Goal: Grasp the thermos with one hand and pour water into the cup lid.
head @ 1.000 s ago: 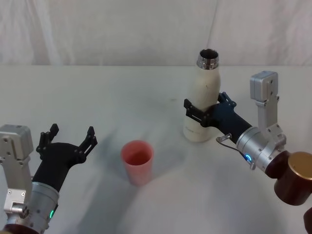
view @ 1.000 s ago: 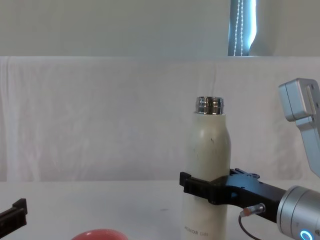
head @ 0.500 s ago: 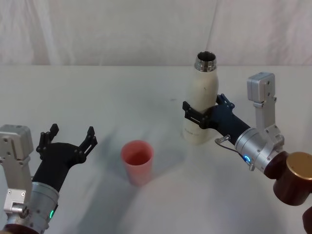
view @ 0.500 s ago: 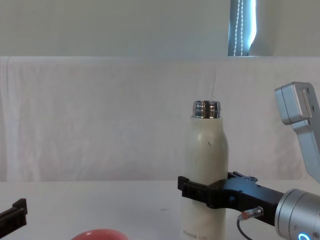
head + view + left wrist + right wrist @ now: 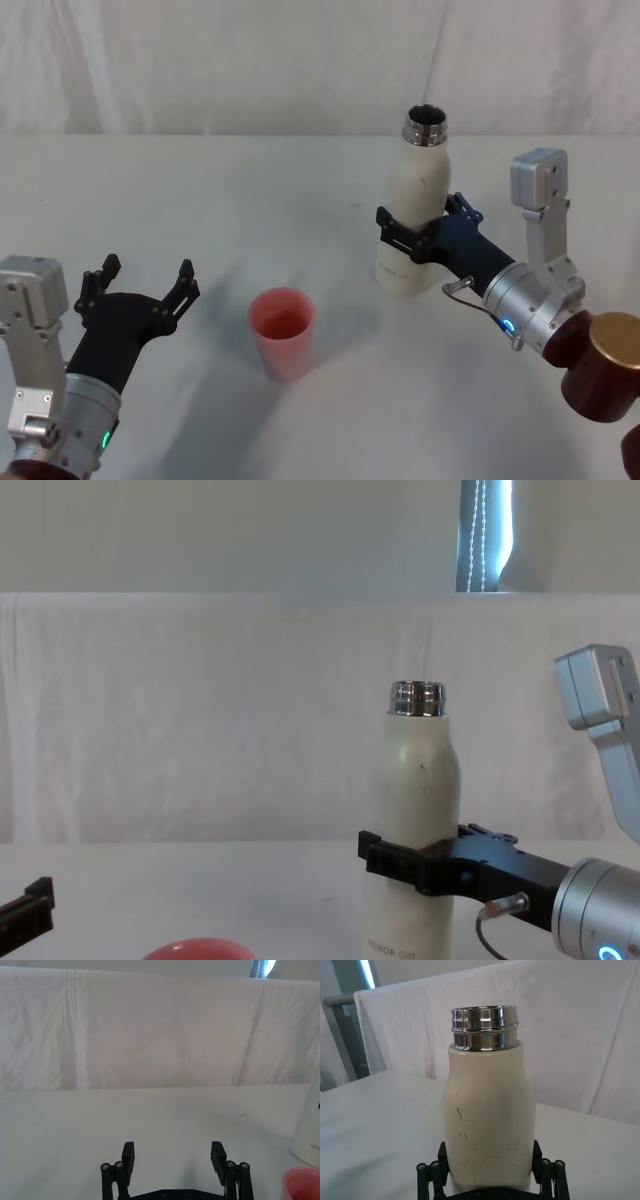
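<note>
The cream-white thermos [image 5: 415,195] stands upright at the right of the table, its open steel neck [image 5: 484,1027] pointing up. My right gripper [image 5: 420,238] is shut on the thermos [image 5: 415,810] around its lower body, one black finger on each side. The salmon-red cup lid [image 5: 283,330] sits mouth-up on the table to the left of the thermos and nearer to me; its rim also shows in the chest view [image 5: 195,948]. My left gripper [image 5: 140,280] hovers open at the near left, left of the cup lid [image 5: 301,1185], holding nothing.
A white cloth covers the table [image 5: 200,200], and a white draped sheet [image 5: 200,710] hangs behind it. The right arm's brown joint [image 5: 610,365] fills the near right corner. Bare cloth lies between the cup lid and the thermos.
The thermos and right gripper shifted only slightly, a little left and then back, staying upright. The left gripper and the cup lid have not moved.
</note>
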Robot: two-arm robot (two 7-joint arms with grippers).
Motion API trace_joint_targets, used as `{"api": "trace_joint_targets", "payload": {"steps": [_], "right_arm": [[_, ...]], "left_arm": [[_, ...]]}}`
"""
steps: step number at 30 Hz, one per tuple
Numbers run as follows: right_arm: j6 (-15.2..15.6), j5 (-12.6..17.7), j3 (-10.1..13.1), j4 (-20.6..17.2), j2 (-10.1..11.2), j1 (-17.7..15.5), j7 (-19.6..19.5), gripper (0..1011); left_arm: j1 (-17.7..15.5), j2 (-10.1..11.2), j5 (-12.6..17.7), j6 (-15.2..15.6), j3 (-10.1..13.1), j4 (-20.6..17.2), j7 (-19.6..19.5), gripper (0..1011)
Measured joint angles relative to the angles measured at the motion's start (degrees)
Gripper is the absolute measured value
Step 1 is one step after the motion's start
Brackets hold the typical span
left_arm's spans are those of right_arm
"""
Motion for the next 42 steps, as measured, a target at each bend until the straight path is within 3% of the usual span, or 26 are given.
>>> {"api": "trace_joint_targets", "payload": {"steps": [4,21,42], "right_arm": [[0.0,0.1,0.1,0.1,-0.1,0.0,0.0,1001],[0.7,0.4,0.3,-1.3,0.5,-0.6,-0.3,1001],[1.7,1.2,0.9,-7.8,2.7,-4.4,-0.9,1001]], "left_arm": [[0.0,0.0,0.0,0.0,0.0,0.0,0.0,1001],[0.0,0.0,0.0,0.0,0.0,0.0,0.0,1001],[0.0,0.0,0.0,0.0,0.0,0.0,0.0,1001]]}}
